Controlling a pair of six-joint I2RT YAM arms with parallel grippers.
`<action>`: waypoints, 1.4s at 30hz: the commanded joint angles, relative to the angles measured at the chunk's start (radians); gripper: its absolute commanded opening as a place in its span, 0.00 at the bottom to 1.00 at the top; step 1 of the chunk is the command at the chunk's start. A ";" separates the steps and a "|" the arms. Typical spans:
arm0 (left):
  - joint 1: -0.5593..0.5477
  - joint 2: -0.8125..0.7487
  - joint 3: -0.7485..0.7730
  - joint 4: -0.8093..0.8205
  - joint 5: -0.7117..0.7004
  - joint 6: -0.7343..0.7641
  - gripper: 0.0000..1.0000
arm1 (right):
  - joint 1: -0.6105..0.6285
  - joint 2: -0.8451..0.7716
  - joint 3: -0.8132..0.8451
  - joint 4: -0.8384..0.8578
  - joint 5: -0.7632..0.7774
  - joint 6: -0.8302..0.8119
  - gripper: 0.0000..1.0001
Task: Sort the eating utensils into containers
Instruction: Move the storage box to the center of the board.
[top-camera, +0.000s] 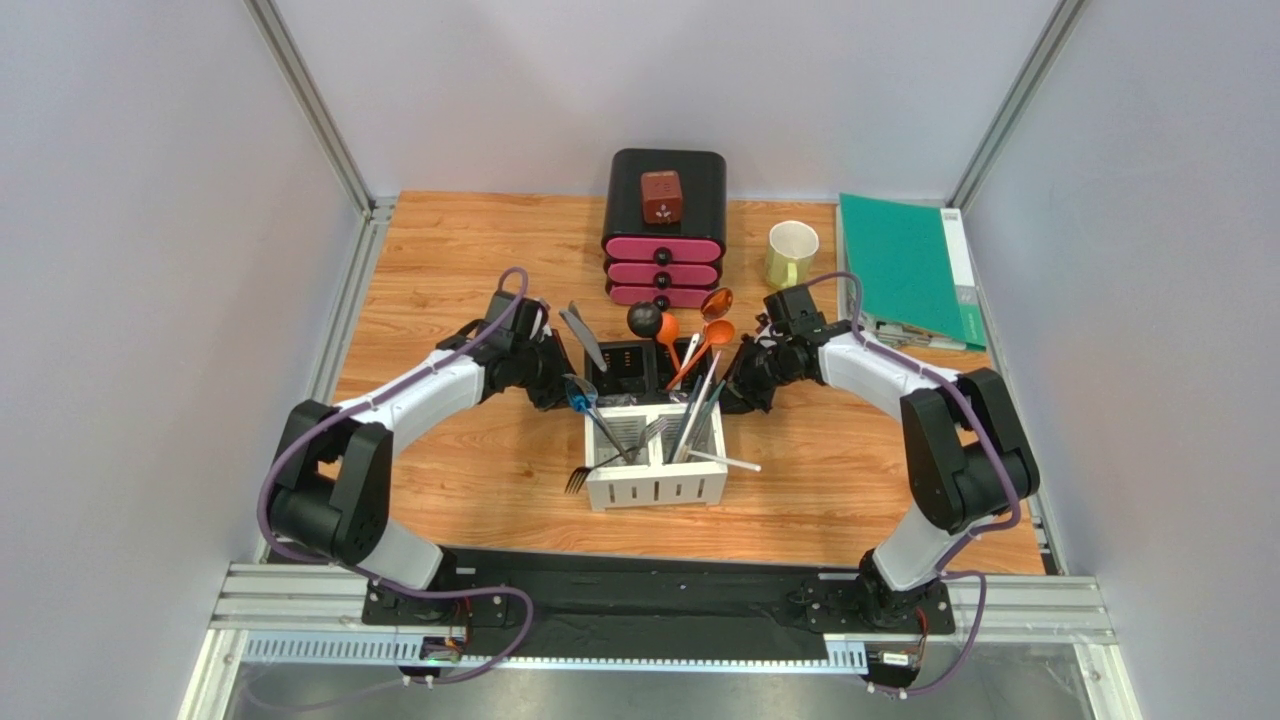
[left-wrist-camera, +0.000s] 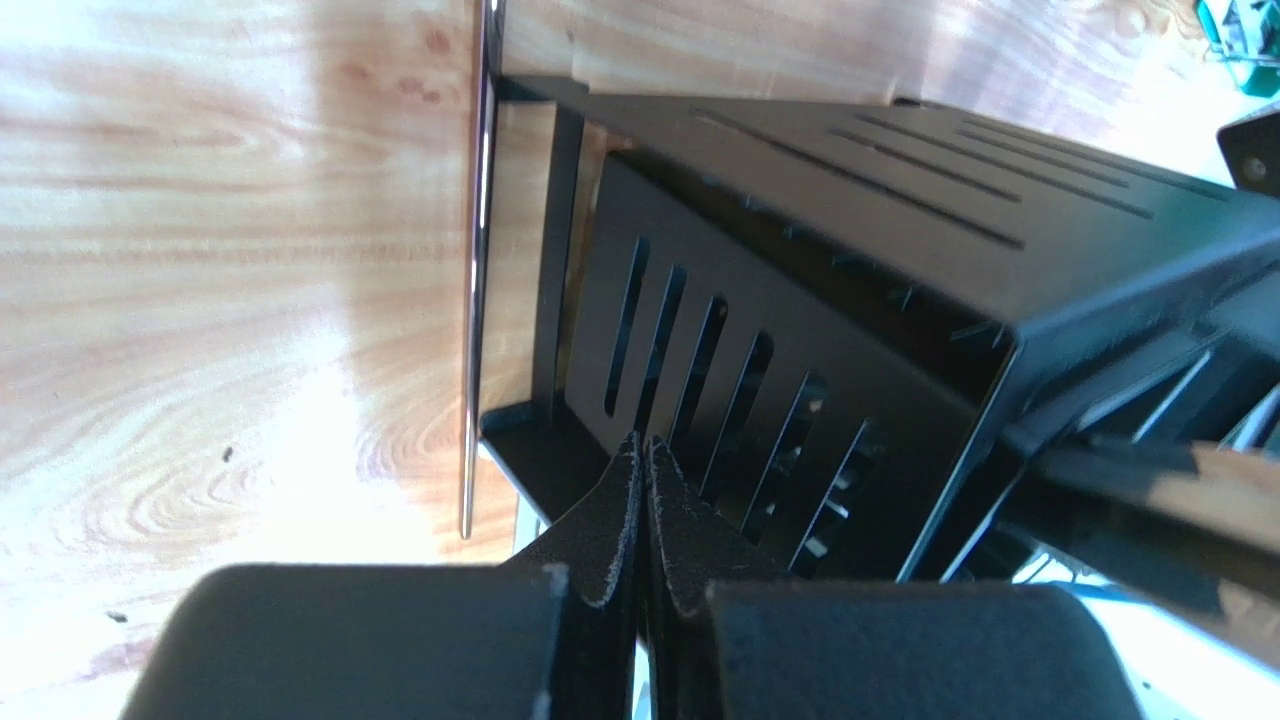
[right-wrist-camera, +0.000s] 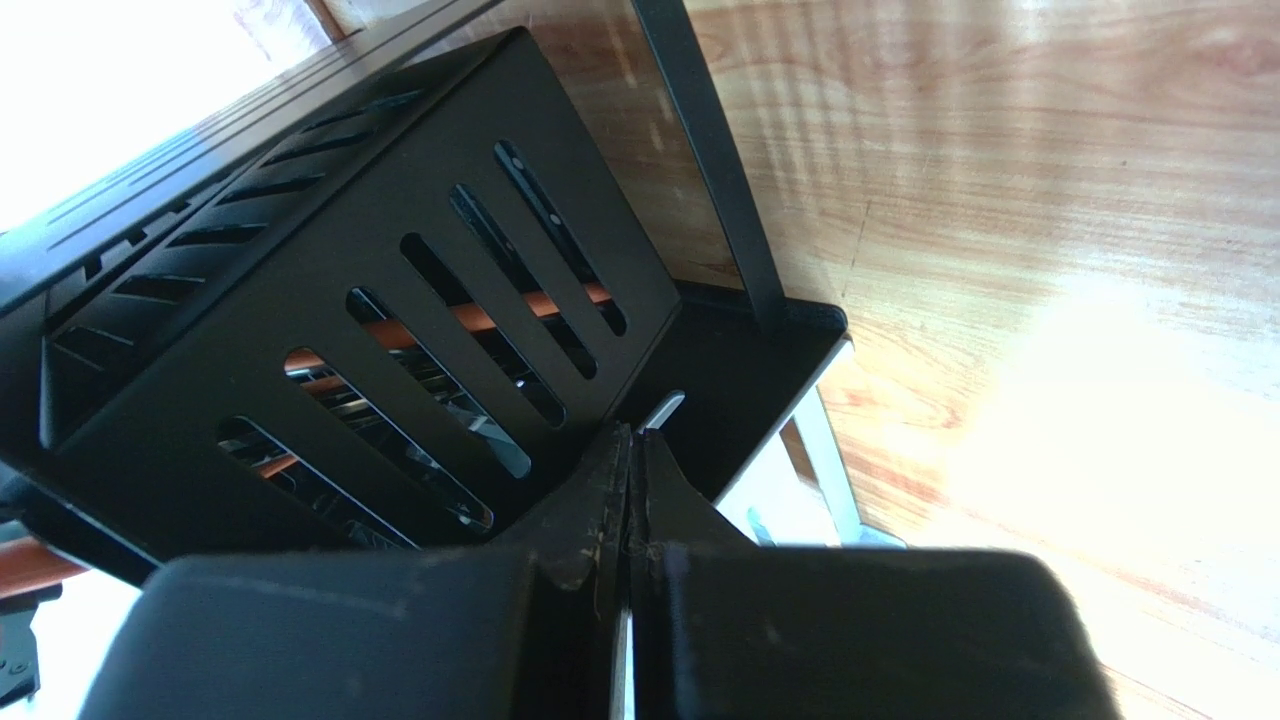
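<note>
While both arms sit low at the rear corners of the caddy, read the scene from its left side across. Your left gripper is at the caddy's left rear corner. Its jaws are pressed together with nothing between them, and the wrist view shows the pads meeting flat in front of the slotted black wall.

Just outside that left rear corner is the one piece that looks unsorted, a slim silver knife on the table. Its long axis runs front to back, nearly parallel to the caddy's left wall. From the wrist camera it stands a little to the left of your closed fingertips. You cannot tell from these views whether it touches the caddy.

At the caddy's left front corner a fork shows, and it is unclear whether it is inside. Silver pieces stand in the front white compartments, and a black spoon and orange spoons lean out of the rear.

At the caddy's right rear corner, your right gripper is also closed and empty.

The left arm is plainly nearer the knife. You would likely need to open those jaws, shift left, and close across the blade's narrow width.
</note>
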 joint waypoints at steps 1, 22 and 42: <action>-0.016 0.018 0.078 0.079 0.059 0.005 0.00 | 0.029 0.006 0.086 0.115 -0.052 0.048 0.00; -0.013 0.191 0.269 0.074 0.050 0.030 0.00 | 0.026 0.065 0.204 0.025 -0.034 0.014 0.00; -0.005 0.098 0.233 0.035 -0.012 0.048 0.17 | -0.028 0.052 0.232 -0.047 -0.003 -0.035 0.31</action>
